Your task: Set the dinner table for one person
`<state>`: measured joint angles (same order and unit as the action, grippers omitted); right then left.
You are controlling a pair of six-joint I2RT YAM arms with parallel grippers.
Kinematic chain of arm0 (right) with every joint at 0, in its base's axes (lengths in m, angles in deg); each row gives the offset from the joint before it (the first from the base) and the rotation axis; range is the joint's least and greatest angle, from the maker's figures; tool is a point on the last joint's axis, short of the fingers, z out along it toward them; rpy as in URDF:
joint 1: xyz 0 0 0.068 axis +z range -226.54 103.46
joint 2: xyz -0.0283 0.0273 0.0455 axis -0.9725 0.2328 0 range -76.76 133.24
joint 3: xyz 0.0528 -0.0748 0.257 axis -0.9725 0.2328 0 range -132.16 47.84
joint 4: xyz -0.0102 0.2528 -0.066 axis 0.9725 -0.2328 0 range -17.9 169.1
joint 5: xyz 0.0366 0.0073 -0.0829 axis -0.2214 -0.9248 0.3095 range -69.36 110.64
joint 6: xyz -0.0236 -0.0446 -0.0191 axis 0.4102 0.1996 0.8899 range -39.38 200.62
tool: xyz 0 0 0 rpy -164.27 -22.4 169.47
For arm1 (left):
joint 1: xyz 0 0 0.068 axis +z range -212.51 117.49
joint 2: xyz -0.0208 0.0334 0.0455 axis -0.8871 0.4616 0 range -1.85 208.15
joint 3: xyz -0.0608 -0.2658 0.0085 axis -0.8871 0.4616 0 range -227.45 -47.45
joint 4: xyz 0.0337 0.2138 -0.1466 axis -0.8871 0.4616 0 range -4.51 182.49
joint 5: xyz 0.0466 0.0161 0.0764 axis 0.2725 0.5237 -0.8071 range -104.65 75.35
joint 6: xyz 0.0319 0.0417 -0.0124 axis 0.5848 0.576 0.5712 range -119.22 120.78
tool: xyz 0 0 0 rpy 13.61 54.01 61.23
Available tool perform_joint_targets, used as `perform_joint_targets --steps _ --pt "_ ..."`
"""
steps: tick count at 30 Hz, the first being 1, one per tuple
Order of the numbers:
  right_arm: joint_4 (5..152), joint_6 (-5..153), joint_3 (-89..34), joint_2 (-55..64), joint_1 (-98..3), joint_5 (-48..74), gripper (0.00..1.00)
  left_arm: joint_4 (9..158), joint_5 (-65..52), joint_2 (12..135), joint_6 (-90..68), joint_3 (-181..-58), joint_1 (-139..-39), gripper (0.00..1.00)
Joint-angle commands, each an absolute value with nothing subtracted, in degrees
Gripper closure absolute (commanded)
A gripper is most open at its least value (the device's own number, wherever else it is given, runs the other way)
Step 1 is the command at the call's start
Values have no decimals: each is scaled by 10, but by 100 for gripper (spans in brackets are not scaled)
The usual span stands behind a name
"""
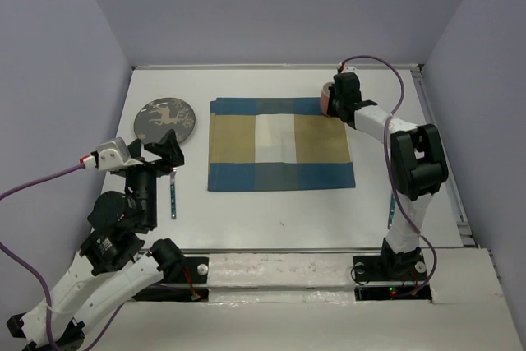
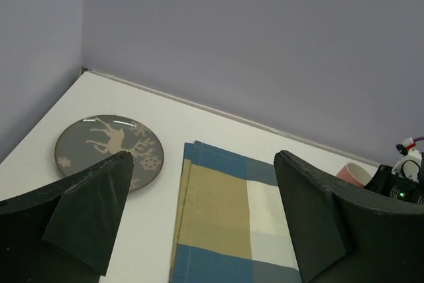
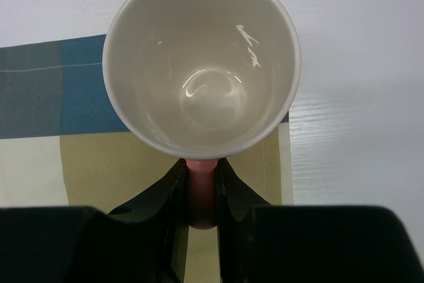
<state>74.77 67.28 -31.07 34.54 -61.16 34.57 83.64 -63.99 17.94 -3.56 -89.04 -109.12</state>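
- The white table (image 1: 279, 219) spans the view beyond the arm bases.
- Left hand (image 1: 164, 154): fingers wide apart, above the table's left side, over a slim utensil (image 1: 174, 196).
- Checked mat (image 1: 279, 144): flat, centre.
- Dark plate (image 1: 165, 120): far left corner.
- Right hand (image 3: 202, 187): clamped on the pink cup (image 3: 202, 64) handle, at the mat's far right corner.

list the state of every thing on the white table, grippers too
pink ceramic mug with white inside: upright, empty, held by its handle
right gripper: shut on the mug's handle
left gripper: open, holding nothing
dark round plate with deer pattern: flat, empty
blue, tan and white checked cloth mat: laid flat
slim metal utensil: lying flat, untouched
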Motion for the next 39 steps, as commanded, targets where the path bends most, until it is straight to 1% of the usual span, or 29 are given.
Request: perform_joint_targets --steps 1,2,3,5,6,7,8,9,10,12,13,17,18,21,23,27,28,29,30,32,34,37,38,39 --pt "815 672 -337 338 -611 355 93 814 -640 185 -41 -892 -1087 1" --pt "816 673 -335 336 -611 357 87 814 -640 185 -41 -892 -1086 1" --pt "815 673 -334 331 -611 361 77 814 -639 187 -41 -892 -1086 1" --pt "815 674 -332 325 -611 363 65 814 -637 185 -42 -892 -1084 1" --pt "813 673 -331 322 -611 363 48 814 -636 187 -43 -892 -1082 1" --pt "811 673 -331 314 -611 362 41 814 -634 188 -43 -892 -1082 1" --pt "810 673 -330 310 -611 357 38 814 -632 191 -43 -891 -1080 1" --pt "808 669 -330 305 -611 353 31 814 -628 192 -43 -891 -1080 1" --pt "806 667 -329 299 -611 351 27 814 -627 194 -43 -890 -1080 1" --pt "803 663 -327 278 -611 340 25 814 -623 209 -43 -891 -1080 1" --pt "799 656 -322 270 -611 330 22 817 -614 217 -48 -893 -1077 1" --pt "797 630 -289 205 -611 287 19 840 -585 276 -77 -921 -1065 1" --pt "798 622 -278 190 -611 265 18 855 -581 313 -86 -932 -1061 1" --pt "802 598 -232 127 -580 245 17 898 -564 382 -132 -972 -1027 1" --pt "809 596 -207 86 -550 251 16 896 -503 402 -153 -981 -987 1" --pt "825 581 -140 32 -463 254 17 893 -359 460 -211 -990 -822 1" --pt "837 567 -129 15 -454 249 17 894 -297 483 -221 -992 -791 1" --pt "843 559 -118 6 -447 242 17 894 -269 483 -233 -991 -757 1" --pt "848 551 -96 -2 -434 228 17 890 -239 503 -250 -988 -691 1" --pt "862 533 -75 -27 -422 217 17 874 -176 518 -273 -968 -624 2" --pt "867 528 -49 -44 -399 224 18 861 -124 530 -307 -941 -527 5" --pt "869 526 -30 -71 -380 236 18 815 -103 575 -342 -911 -492 9" --pt "870 526 -23 -77 -374 240 18 796 -60 590 -359 -898 -457 11" --pt "874 526 -14 -87 -369 244 18 761 -11 624 -400 -876 -435 15"
